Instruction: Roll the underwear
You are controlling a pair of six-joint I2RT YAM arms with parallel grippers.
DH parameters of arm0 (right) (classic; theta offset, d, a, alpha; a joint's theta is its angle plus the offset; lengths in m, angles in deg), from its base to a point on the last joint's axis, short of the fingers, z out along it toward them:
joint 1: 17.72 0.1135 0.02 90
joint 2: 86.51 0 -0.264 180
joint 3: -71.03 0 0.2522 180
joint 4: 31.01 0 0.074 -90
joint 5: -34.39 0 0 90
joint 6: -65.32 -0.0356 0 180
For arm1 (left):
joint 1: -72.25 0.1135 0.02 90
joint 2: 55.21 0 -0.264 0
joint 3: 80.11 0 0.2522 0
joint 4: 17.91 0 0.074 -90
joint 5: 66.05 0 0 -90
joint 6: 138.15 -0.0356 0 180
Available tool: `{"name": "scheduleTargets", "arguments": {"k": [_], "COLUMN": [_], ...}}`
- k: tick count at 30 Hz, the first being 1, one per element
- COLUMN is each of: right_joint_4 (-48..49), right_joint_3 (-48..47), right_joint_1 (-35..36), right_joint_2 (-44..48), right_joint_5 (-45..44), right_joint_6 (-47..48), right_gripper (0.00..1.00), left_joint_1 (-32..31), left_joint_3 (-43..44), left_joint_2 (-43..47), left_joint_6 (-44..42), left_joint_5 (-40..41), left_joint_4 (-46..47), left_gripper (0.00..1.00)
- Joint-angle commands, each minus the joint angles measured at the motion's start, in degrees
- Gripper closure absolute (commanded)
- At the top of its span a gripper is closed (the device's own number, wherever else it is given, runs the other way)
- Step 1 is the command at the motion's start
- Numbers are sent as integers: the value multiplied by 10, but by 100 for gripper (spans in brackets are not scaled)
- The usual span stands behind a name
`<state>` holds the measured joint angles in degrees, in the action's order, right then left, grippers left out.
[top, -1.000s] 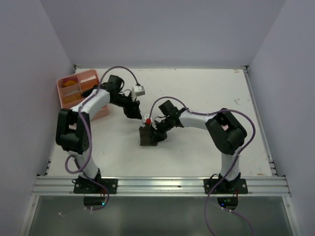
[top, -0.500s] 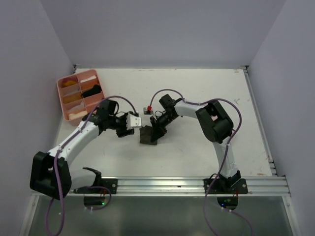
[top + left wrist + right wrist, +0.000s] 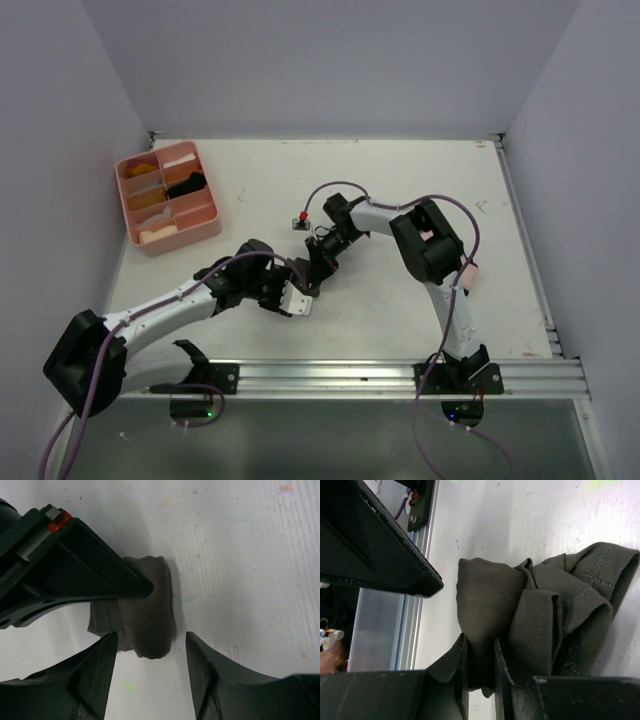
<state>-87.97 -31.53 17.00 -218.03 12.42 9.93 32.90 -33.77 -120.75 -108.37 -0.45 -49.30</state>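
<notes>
Change noted: a second ago the left arm was raised toward the pink plastic compartment tray point(image 3: 127, 200). It has since been swung down and stretched low along the near part of the white surface point(image 3: 420, 190). The left gripper point(image 3: 150, 636) is now pointed at the dark olive-brown cloth underwear point(image 3: 150, 612) from the near side. Its jaws are spread wide, one finger to each side of the bundle's near end. Neither is seen touching it, and nothing is held.

Right gripper point(image 3: 480, 647): jaws narrow, kept pinched on a fold of the underwear, as in the earlier frames.

Underwear: mid-surface, well apart from the tray, roughly where it lay before. It is bunched into a short thick wad, with loose folds and a seamed edge sticking out; a tidy roll has not been formed.

Judgement: rolling is partly done. The left arm appears to have been brought in to take or tuck the free end. A closing of its jaws would be expected next.
</notes>
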Motion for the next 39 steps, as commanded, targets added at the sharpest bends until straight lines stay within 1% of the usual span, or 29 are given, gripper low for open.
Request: {"name": "scheduleTargets", "arguments": {"k": [1, 8, 12, 15, 16, 18, 19, 20, 21, 24, 25, 28, 31, 32, 34, 37, 39], "right_joint_4": [-31, -35, -40, -49, -51, -53, -52, -47, -43, -36, -36, -45, -49, -49, -51, -47, -38], "right_joint_3": [11, 13, 10, 12, 12, 13, 13, 15, 17, 9, 3, -23, -47, -56, -62, -57, -25], "right_joint_1": [5, 4, 3, 3, 3, 3, 3, 2, -3, -25, -32, -67, -97, -104, -127, -156, -172], "right_joint_2": [-37, -35, -37, -34, -33, -27, -23, -18, -6, 22, 28, 51, 76, 82, 101, 128, 168], "right_joint_5": [-94, -91, -87, -82, -82, -84, -85, -89, -91, -99, -101, -114, -136, -140, -147, -155, -143], "right_joint_6": [16, 26, 33, 46, 52, 52, 48, 42, 36, 13, 4, 2, -2, -6, -3, -5, -10], "right_gripper": [100, 100, 100, 100, 100, 100, 88, 81, 71, 60, 55, 48, 42, 41, 40, 39, 38], "left_joint_1": [-20, -47, -47, -47, -47, -47, -47, -47, -45, -42, -43, -39, -37, -35, -27, -13, -5], "left_joint_3": [-15, -27, -25, -19, -14, 3, 26, 41, 65, 83, 99, 126, 153, 164, 194, 230, 256], "left_joint_2": [-15, -75, -102, -126, -131, -152, -162, -184, -194, -218, -237, -255, -272, -283, -295, -338, -361], "left_joint_6": [-7, -23, -8, 22, 28, 43, 54, 65, 70, 82, 85, 93, 96, 96, 99, 107, 105], "left_joint_5": [37, 72, 87, 92, 91, 80, 79, 69, 61, 29, 23, 3, -15, -33, -53, -96, -129], "left_joint_4": [103, 138, 138, 135, 129, 90, 74, 52, 13, -38, -54, -100, -146, -163, -207, -258, -295], "left_gripper": [40, 39, 43, 53, 66, 78, 90, 95, 100, 100, 100, 100, 100, 100, 100, 100, 100]}}
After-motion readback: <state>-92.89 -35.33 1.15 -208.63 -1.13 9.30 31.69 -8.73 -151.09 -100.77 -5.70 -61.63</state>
